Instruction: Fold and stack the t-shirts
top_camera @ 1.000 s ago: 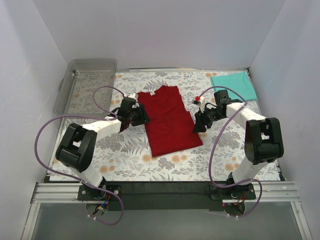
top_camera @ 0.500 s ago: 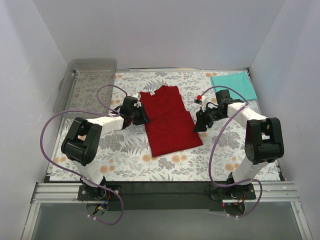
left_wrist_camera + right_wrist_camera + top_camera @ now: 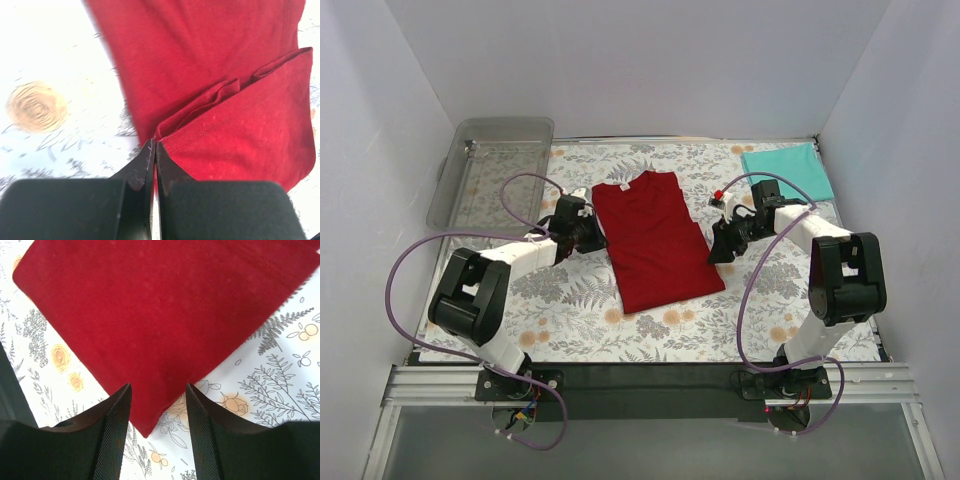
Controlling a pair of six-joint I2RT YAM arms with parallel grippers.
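dark red t-shirt (image 3: 655, 240) flat at desk centre, long axis from far edge to near edge, collar far. left fingers (image 3: 137, 175) clenched at its left sleeve fold; right fingers (image 3: 112, 430) released, astride a right-edge corner. teal t-shirt (image 3: 787, 170) folded at far right corner.

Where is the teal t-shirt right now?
In the top view, the teal t-shirt lies folded at the far right corner of the table, beyond the right gripper.
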